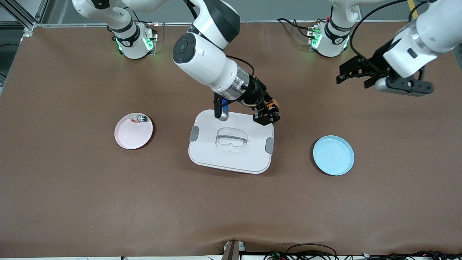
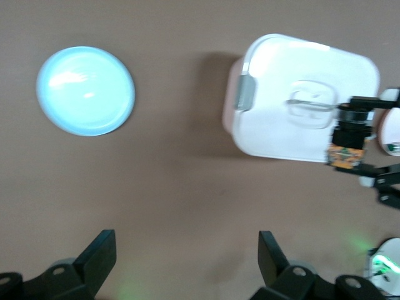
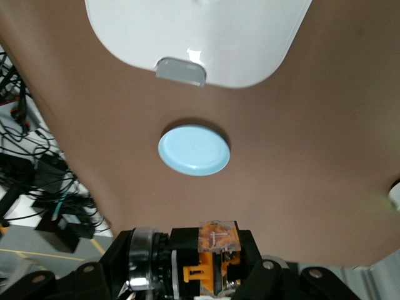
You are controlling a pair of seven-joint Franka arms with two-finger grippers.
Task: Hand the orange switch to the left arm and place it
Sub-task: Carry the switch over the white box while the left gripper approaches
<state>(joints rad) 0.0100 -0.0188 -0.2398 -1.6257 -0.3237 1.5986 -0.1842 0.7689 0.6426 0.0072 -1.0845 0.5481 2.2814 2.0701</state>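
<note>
My right gripper [image 1: 267,113] is shut on the orange switch [image 1: 273,105], a small black part with orange markings. It holds the switch in the air over a corner of the white box [image 1: 231,159], on the side toward the left arm's end. The switch fills the jaws in the right wrist view [image 3: 215,256] and also shows in the left wrist view [image 2: 345,153]. My left gripper [image 1: 352,76] is open and empty, up over bare table toward the left arm's end. Its fingers [image 2: 103,247] stand wide apart.
A light blue plate [image 1: 333,155] lies beside the box toward the left arm's end. A pink plate [image 1: 131,137] lies toward the right arm's end and holds a small silver-and-green part [image 1: 139,118]. Cables run along the table edge nearest the front camera.
</note>
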